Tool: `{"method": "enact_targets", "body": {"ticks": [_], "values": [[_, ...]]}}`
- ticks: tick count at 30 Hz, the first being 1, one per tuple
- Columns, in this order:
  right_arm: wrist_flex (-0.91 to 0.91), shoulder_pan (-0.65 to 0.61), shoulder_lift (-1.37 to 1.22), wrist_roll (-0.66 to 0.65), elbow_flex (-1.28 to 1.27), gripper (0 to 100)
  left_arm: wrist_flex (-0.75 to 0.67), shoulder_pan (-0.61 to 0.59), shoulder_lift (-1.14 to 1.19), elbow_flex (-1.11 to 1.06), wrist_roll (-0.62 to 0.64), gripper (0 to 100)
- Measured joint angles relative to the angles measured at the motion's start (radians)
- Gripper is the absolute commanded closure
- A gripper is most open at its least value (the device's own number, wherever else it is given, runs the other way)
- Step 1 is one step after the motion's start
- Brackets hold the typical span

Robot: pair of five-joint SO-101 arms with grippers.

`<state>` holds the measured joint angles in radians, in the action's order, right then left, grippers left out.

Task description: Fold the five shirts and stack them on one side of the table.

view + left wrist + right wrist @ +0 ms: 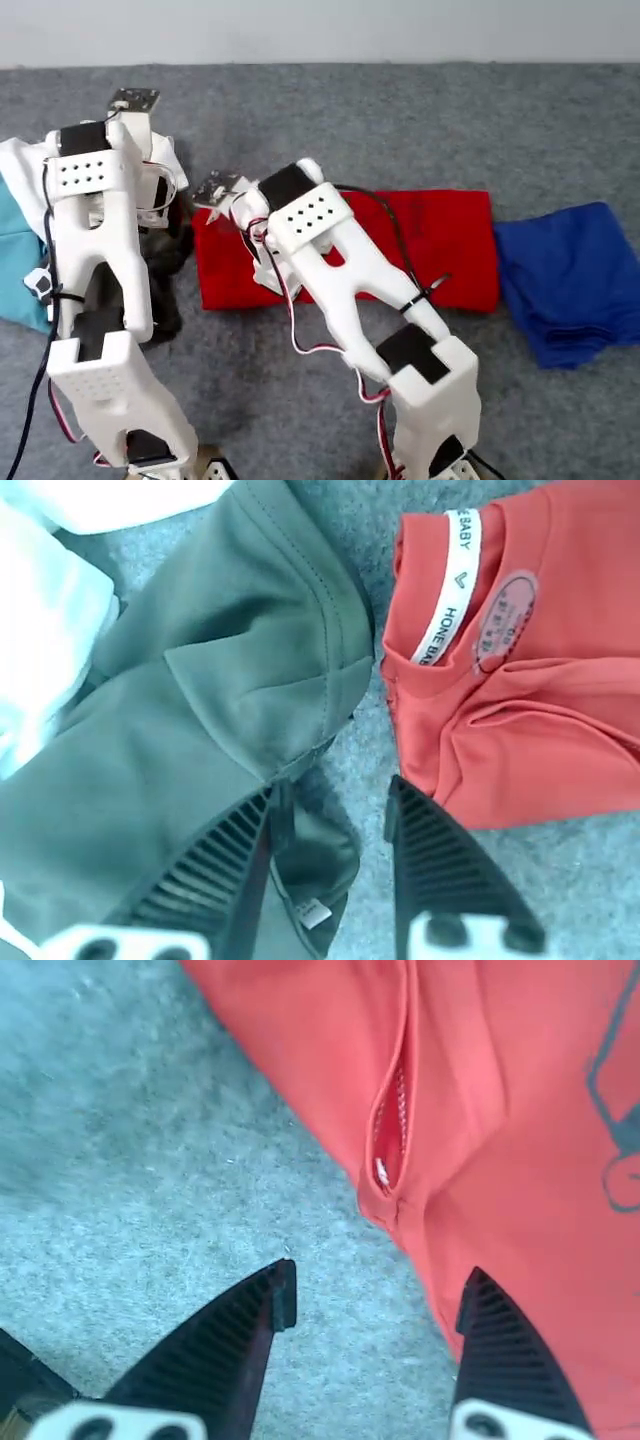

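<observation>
The grey table (420,120) carries everything; the left arm (100,260) and the right arm (345,255) stretch over it from the near edge. The red shirt (450,245) lies flat across the middle, its collar end towards the left arm; the blue shirt (570,285) sits folded just beside its other end, at the right side of the table. A dark grey-green shirt (170,750) lies crumpled under the left arm, close by the red shirt's collar with a strip of table between; a white shirt (18,165) and a teal shirt (15,255) lie bunched at the far left edge. The left jaws stand apart, holding nothing, one over the dark shirt's hem and the other over bare table; the right jaws are spread wide, holding nothing, one over the table and one over the red shirt's edge.
</observation>
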<state>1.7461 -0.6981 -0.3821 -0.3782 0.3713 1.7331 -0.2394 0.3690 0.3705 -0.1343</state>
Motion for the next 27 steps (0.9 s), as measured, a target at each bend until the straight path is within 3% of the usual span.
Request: {"method": "enact_targets", "body": {"ticks": [10, 27], "values": [[-0.210, 0.074, -0.118, 0.000, 0.000, 73.3, 0.000, 0.000, 0.000, 0.000, 0.000, 84], [-0.361, 0.147, -0.269, -0.057, 0.000, 73.3, 0.000, 0.000, 0.000, 0.000, 0.000, 84]]}}
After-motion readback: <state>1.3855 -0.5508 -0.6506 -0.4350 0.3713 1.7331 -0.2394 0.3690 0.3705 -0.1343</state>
